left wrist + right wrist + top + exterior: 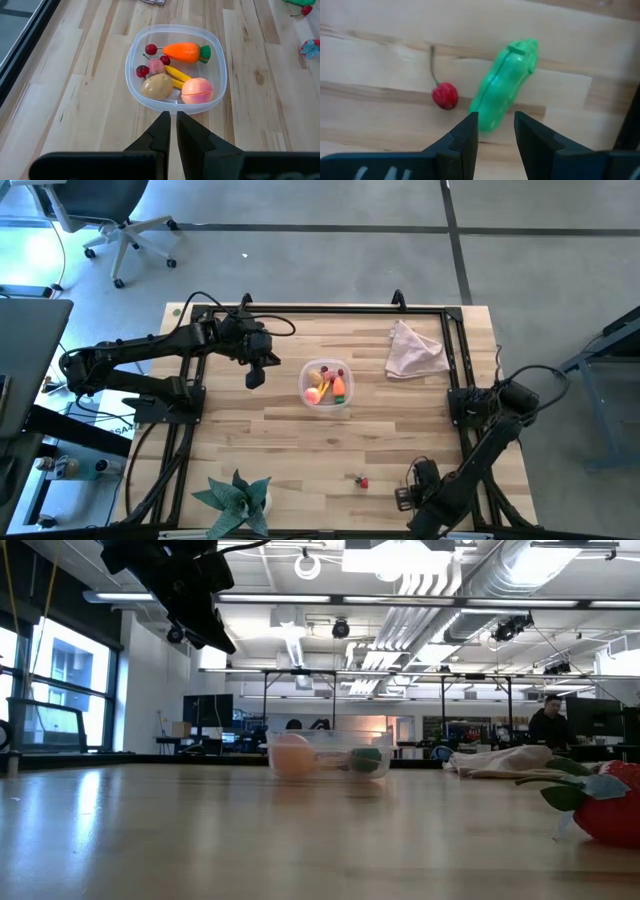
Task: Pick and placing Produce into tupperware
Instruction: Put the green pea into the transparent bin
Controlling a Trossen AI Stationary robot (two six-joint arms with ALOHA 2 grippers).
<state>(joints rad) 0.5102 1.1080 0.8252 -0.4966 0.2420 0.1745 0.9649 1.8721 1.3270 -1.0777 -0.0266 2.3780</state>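
The right gripper, fingers parted and empty, hovers over a green plastic pepper lying toward one o'clock, probably table's five o'clock. Left gripper, closed, waits beside the clear rounded tupperware.

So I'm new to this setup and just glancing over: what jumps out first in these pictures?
The clear tupperware at mid-table, already holding a carrot, a potato, cherries and other pieces. The left gripper hangs beside it with its fingers nearly together. Near the table's front edge, the right gripper stands open over a green pepper and a loose cherry.
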